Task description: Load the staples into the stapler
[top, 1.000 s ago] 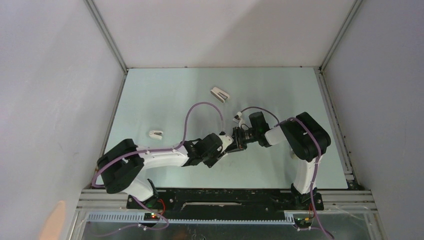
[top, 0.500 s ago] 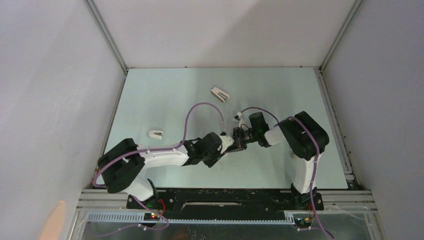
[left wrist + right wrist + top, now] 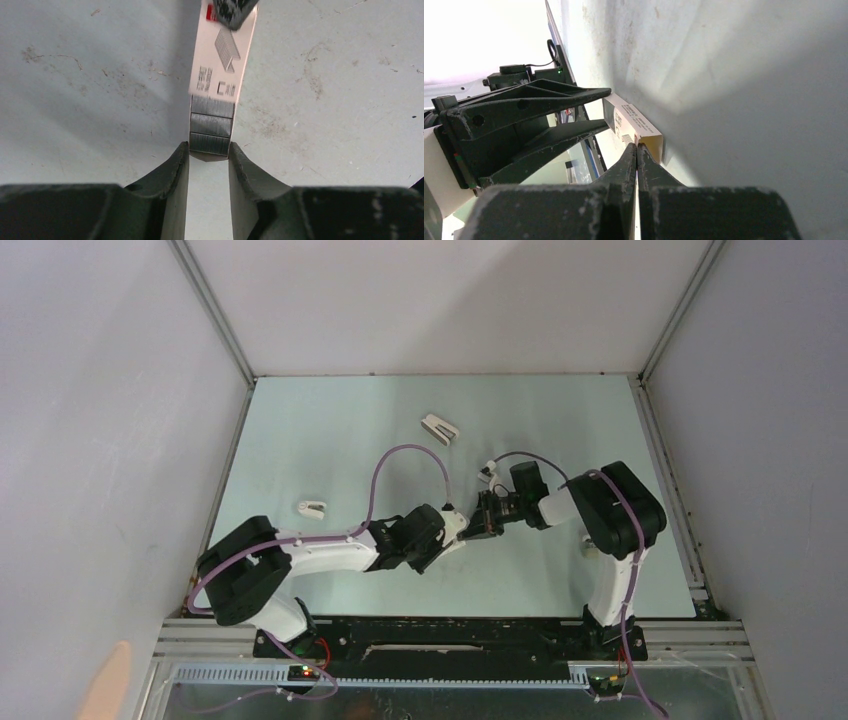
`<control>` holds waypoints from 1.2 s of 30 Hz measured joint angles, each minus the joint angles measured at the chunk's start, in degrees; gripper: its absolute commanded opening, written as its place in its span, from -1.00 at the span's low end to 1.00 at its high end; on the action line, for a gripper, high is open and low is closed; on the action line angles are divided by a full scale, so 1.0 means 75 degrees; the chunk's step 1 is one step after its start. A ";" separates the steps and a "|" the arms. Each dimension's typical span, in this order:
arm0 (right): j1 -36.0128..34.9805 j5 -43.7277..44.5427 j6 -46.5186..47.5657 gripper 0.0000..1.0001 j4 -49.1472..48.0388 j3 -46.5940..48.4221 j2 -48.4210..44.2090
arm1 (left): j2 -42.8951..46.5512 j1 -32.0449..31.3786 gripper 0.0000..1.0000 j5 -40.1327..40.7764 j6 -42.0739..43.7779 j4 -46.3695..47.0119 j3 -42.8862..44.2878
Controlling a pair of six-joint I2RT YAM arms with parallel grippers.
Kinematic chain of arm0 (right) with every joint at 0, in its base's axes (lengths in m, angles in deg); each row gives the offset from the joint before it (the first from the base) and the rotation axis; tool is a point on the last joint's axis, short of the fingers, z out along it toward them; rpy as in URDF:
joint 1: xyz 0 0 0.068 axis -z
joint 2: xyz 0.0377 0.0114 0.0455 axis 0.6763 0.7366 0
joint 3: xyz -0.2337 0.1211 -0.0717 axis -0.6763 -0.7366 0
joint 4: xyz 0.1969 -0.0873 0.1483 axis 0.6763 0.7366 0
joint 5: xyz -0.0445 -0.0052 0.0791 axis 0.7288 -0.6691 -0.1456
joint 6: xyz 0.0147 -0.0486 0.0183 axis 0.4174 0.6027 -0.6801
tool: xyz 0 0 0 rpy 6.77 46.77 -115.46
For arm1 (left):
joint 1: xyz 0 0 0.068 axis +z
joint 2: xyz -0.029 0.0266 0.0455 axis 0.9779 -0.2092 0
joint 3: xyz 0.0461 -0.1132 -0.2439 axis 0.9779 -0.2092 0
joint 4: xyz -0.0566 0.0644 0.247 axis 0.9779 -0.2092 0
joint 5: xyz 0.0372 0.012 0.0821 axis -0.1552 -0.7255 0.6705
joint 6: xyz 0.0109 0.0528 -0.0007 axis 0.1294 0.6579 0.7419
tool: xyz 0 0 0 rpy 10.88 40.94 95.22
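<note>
Two robot arms meet nose to nose at the middle of a pale green worktop (image 3: 330, 440), seen from above. Between them lies a small white cardboard box (image 3: 224, 55) with a red mark. The staples (image 3: 211, 125), a ribbed grey metal block, stick out of the box's open end towards the left arm.

The left gripper (image 3: 208, 155) stands narrow, one fingertip on each side of the block's near end. It already pinches the block.

The right gripper (image 3: 637, 149) is fully closed, its tips at the far end of the box. Whether cardboard is caught between them is unclear.

The stapler (image 3: 311, 508) lies by itself, well apart to the left. A broader white wedge-shaped stapler (image 3: 440, 428) sits further back.
</note>
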 measured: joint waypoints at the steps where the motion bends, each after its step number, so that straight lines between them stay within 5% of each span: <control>1: 0.0099 -0.0012 0.0064 -1.00 0.0108 0.0000 -0.0026 | -0.0003 0.0000 -0.47 0.0000 0.0000 0.0003 0.0000; 11: 0.0883 0.0061 0.0597 -0.79 0.1061 0.0000 -0.0361 | -0.0009 0.0000 -0.29 0.0006 0.0000 0.0009 0.0000; 21: 0.0813 0.0866 0.0991 0.28 0.2273 -0.0003 -0.1684 | 0.0679 0.0000 0.70 0.0595 -0.0460 -0.0350 0.0000; 24: 0.0697 0.1614 0.1137 0.63 0.2888 -0.0003 -0.2821 | 0.1501 0.0044 0.98 0.1209 -0.1070 -0.0560 0.0015; 27: 0.0306 0.2970 0.1326 0.95 0.3494 0.0000 -0.4097 | 0.2375 0.0280 0.99 0.1894 -0.1886 -0.0819 0.0079; 36: -0.1381 0.7536 0.1944 0.99 0.4494 0.0038 -0.5992 | 0.4532 0.3238 0.96 0.3515 -0.5461 -0.2515 -0.0425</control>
